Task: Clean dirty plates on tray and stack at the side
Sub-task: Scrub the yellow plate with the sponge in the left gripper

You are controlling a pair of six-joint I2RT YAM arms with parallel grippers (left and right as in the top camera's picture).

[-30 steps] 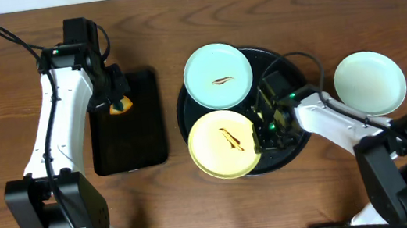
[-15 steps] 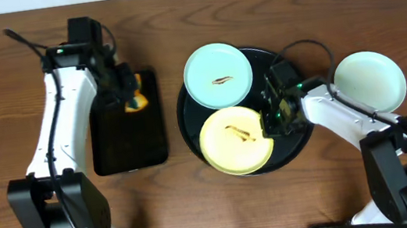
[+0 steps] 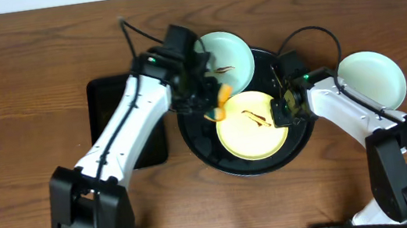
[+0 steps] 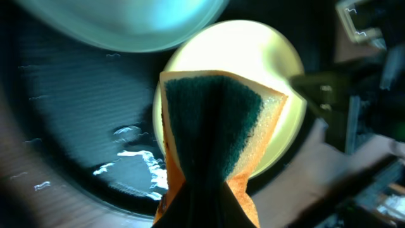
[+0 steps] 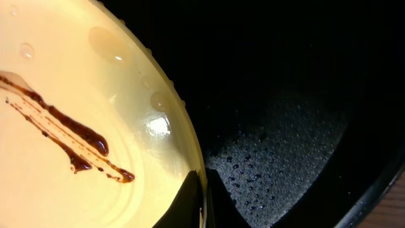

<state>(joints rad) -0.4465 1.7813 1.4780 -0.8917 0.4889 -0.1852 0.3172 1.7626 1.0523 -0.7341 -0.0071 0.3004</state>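
The left claw (image 3: 208, 102) pinches an orange sponge with a green scrub face (image 4: 214, 130) over the pale yellow round plate (image 3: 250, 135) in the big round black tray (image 3: 197, 140); the right claw (image 3: 280, 110) pinches the plate's rim; rub flat across the brown smear (image 5: 63, 136).

Table (image 3: 11, 92): round tray (image 3: 206, 147), rectangular tray (image 3: 105, 103), plate (image 3: 372, 80)

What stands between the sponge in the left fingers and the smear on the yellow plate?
Nothing visible does. The orange, green-faced sponge hangs at the left edge of the pale yellow round plate; its brown smear lies bare, and the fingers of the right gripper pinch only the right rim.
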